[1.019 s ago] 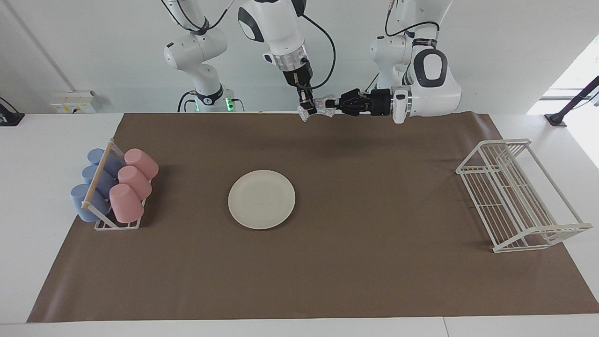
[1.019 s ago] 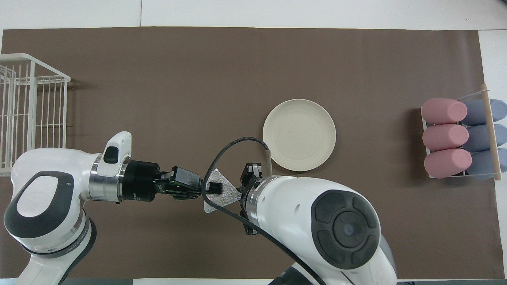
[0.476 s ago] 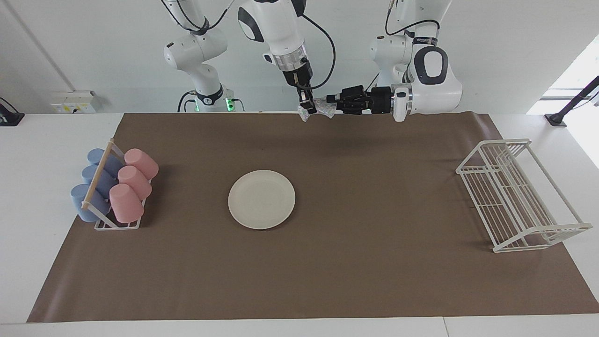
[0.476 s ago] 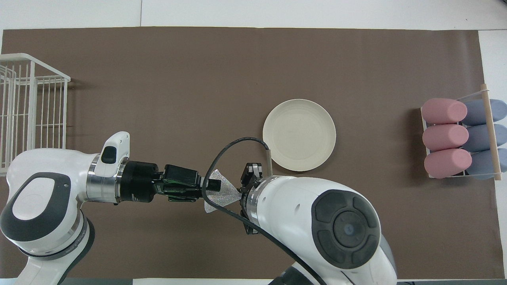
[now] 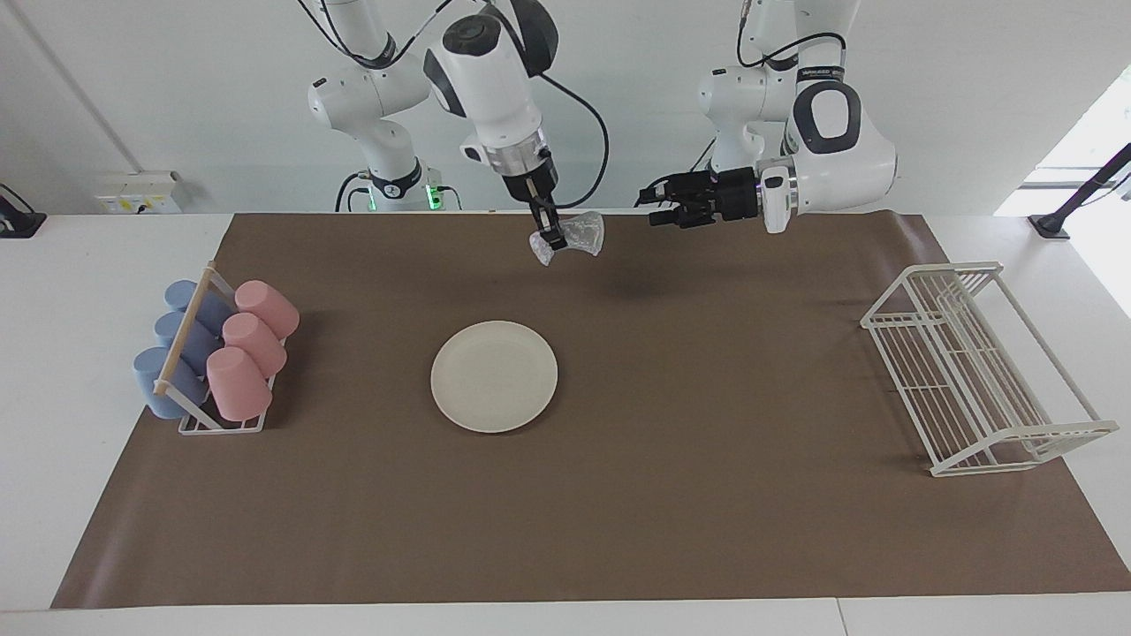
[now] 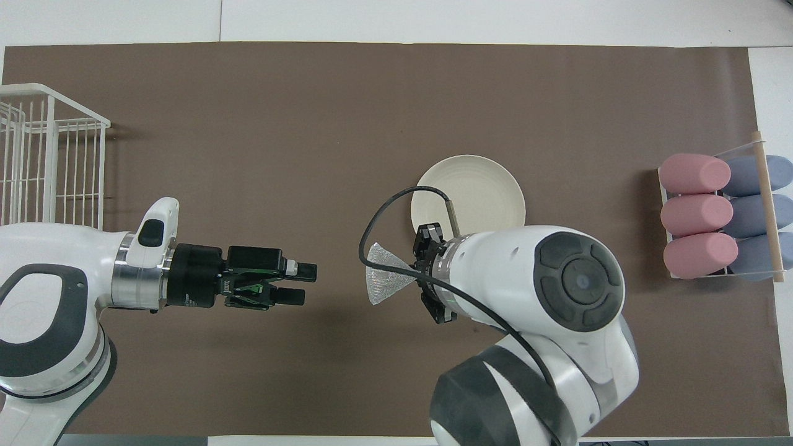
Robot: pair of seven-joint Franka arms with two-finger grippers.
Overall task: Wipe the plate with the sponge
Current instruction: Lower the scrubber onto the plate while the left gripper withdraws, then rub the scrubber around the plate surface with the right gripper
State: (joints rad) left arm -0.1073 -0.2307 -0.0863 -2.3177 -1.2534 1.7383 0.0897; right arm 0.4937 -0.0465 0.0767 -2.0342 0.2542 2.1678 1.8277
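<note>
Right gripper (image 5: 551, 240) is pinching the sponge (image 5: 579, 235) mid-air, its wide end pointing at the left gripper (image 6: 303, 284), whose fingers are wide open and empty; the plate (image 5: 494, 376) is lying flat, unobstructed.

A brown paper sheet (image 5: 707, 495) covers most of the white worktop (image 5: 79, 291). At the right arm's end, a small white wire holder (image 5: 221, 426) with a wooden rod carries three pink cups (image 5: 250, 347) and three blue cups (image 5: 172, 353) lying on their sides. At the left arm's end stands a white wire rack (image 5: 976, 371).

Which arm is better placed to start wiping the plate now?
Right. Its end effector already holds the sponge in the air, close to the plate. The left end effector holds nothing.
</note>
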